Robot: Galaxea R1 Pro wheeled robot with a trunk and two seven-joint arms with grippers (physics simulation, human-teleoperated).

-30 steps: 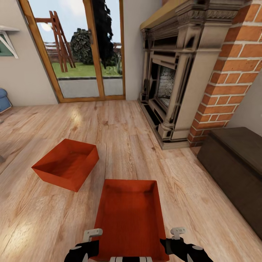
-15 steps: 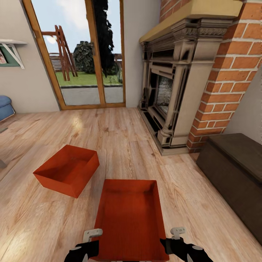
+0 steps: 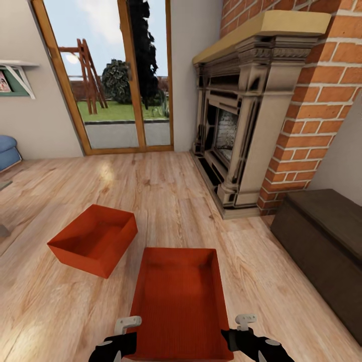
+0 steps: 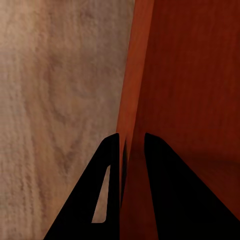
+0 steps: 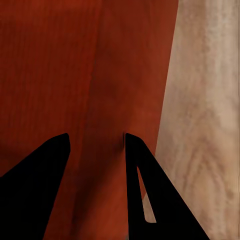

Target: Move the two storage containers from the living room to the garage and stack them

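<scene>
The near storage container [image 3: 180, 301] sits short of the fireplace [image 3: 236, 125], its twin [image 3: 93, 239] just beside, the left gripper [image 4: 131, 142] and right gripper [image 5: 97, 137] each pinching a side wall, a bite the wrist views reveal; lift level, I'd say.

Two orange containers [image 3: 93, 239] [image 3: 178, 306], two grippers [image 3: 128, 324] [image 3: 245, 320], one dark chest [image 3: 322, 246].
</scene>
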